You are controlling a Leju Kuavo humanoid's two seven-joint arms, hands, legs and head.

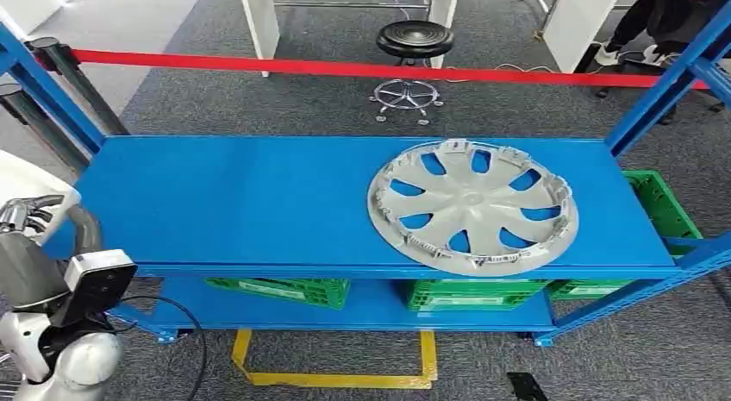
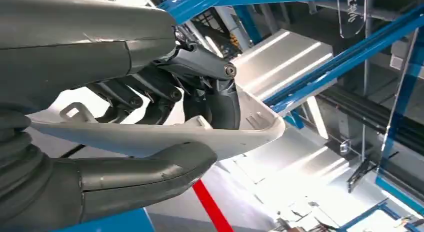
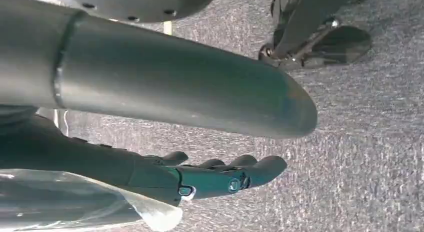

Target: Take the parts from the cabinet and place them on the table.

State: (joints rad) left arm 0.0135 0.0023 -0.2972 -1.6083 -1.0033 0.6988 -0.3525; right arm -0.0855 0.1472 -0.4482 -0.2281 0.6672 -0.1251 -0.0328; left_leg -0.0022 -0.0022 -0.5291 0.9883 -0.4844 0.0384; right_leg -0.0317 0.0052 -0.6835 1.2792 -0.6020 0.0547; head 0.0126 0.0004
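Observation:
A silver hubcap (image 1: 472, 204) lies flat on the right half of the blue shelf top (image 1: 241, 203). At the far left edge, beyond the shelf's left end, my left hand (image 1: 24, 215) holds a white plastic part (image 1: 19, 172). In the left wrist view the left hand (image 2: 125, 67) grips that white part (image 2: 150, 137) between its thumb (image 2: 150, 174) and its dark fingers (image 2: 210, 97). My right hand (image 3: 210, 177) hangs over grey carpet with its fingers stretched out and nothing in them.
Green crates (image 1: 280, 289) stand on the lower shelf, and another one (image 1: 659, 203) sits beyond the right end. Blue uprights frame both ends. Red barrier tape (image 1: 345, 67), a black stool (image 1: 414, 40) and a person (image 1: 672, 13) are behind. Yellow lines (image 1: 332, 379) mark the floor.

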